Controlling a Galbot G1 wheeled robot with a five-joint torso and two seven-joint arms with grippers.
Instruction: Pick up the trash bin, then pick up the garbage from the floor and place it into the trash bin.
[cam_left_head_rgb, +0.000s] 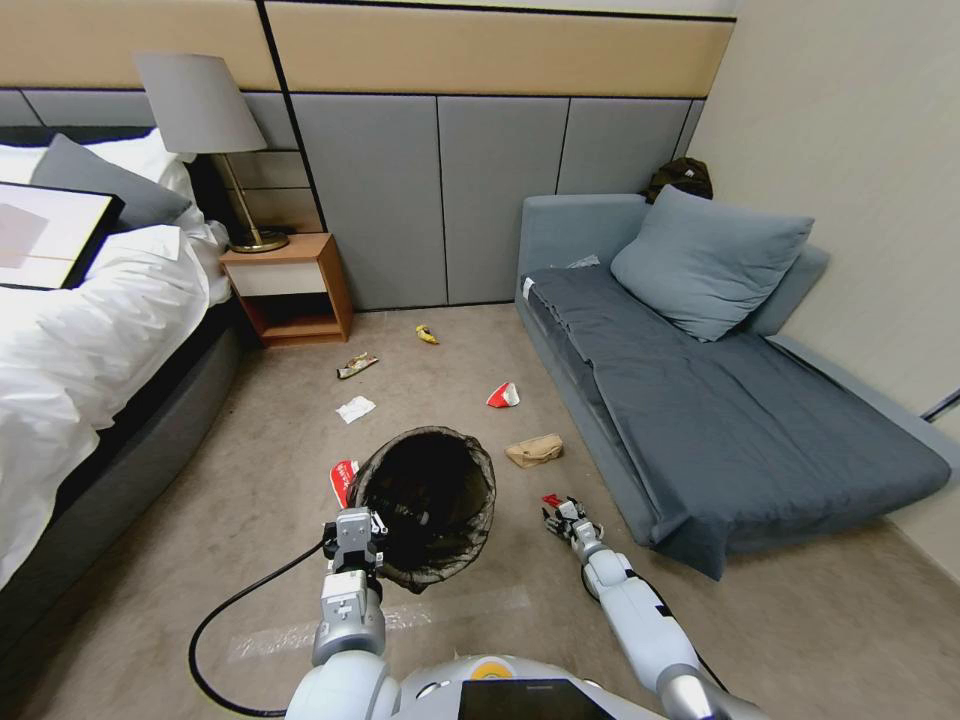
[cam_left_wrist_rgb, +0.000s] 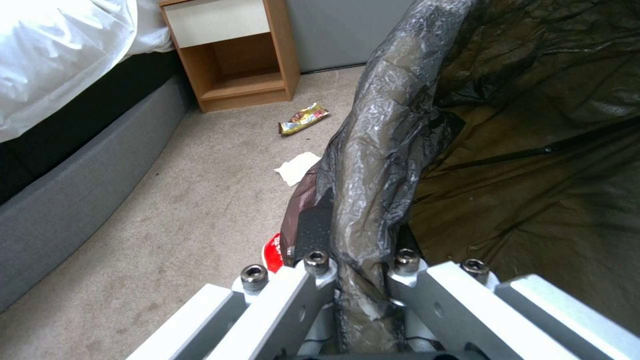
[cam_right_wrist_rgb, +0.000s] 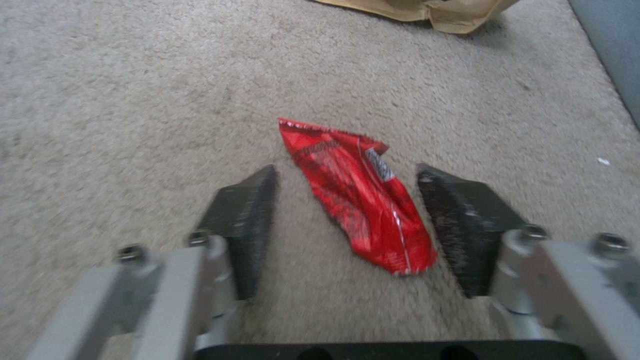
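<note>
Silver-grey arms run out from a rounded white torso with a dark screen panel on top, and a black cable loops off the left arm. The left gripper (cam_left_head_rgb: 372, 522) is boxy bare metal, with hex-socket screws at its finger links and black pads. The right gripper (cam_left_head_rgb: 553, 510) has grey metal links, socket screws and dark, rough wedge-shaped pads (cam_right_wrist_rgb: 248, 220).

Beige carpet floor (cam_left_head_rgb: 240, 500) carries the litter around the tan paper bag (cam_left_head_rgb: 534, 450): a red-and-white wrapper (cam_left_head_rgb: 503, 396) beyond it, white tissue (cam_left_head_rgb: 355, 408) and a yellow wrapper (cam_left_head_rgb: 427, 334) farther off, a red wrapper (cam_right_wrist_rgb: 360, 197) nearer the robot.
</note>
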